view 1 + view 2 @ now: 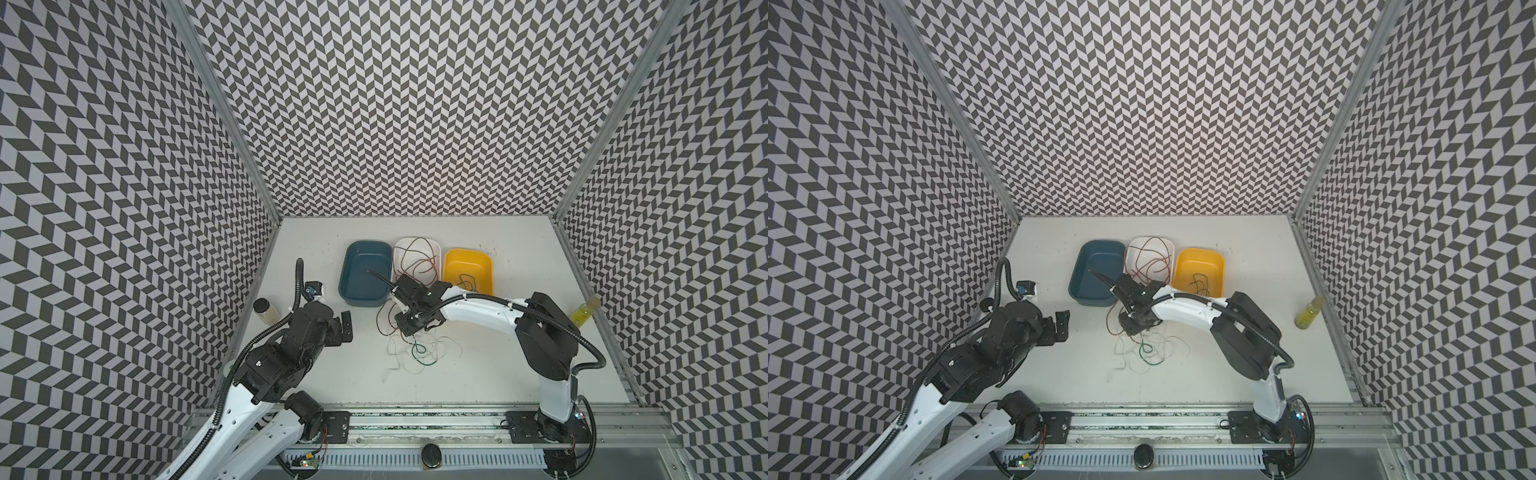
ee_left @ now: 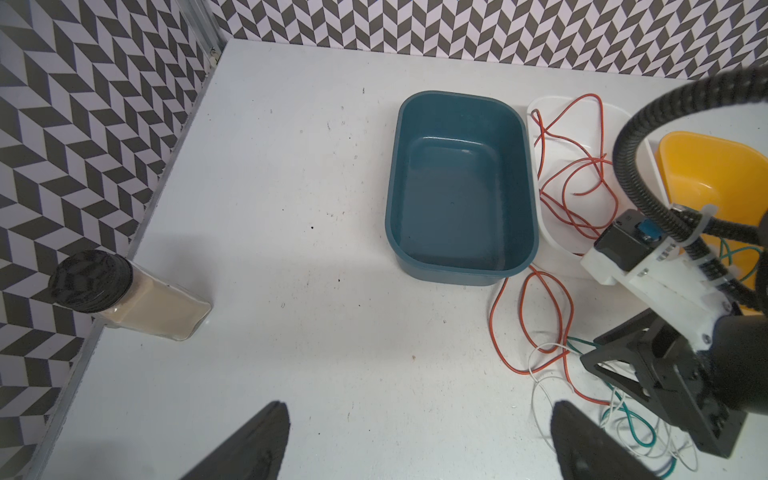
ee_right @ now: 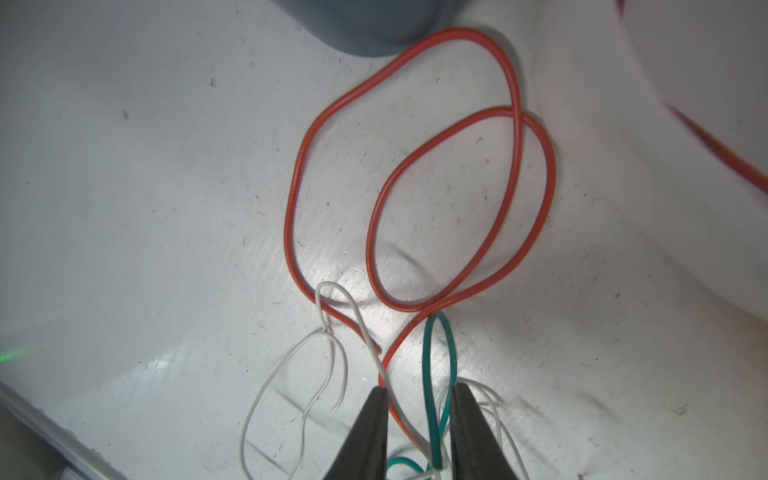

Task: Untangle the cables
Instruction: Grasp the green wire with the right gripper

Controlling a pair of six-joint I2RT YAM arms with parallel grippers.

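Tangle of cables (image 1: 415,349), white, green and red-brown, lies loose near the middle of the table (image 1: 498,365). The right gripper (image 3: 419,390) is down at the tangle's 12 o'clock edge, jaws narrowly apart and straddling red, white and green strands, not pressed onto them. The left gripper (image 2: 419,409) hangs at 9 o'clock, jaws spread wide. Farther off at 12 o'clock is a row of three: blue tub (image 1: 361,274) at 11, white tub (image 1: 415,240) with red-brown loops inside, and yellow tub (image 1: 465,257) at 1 with a dark green strand.
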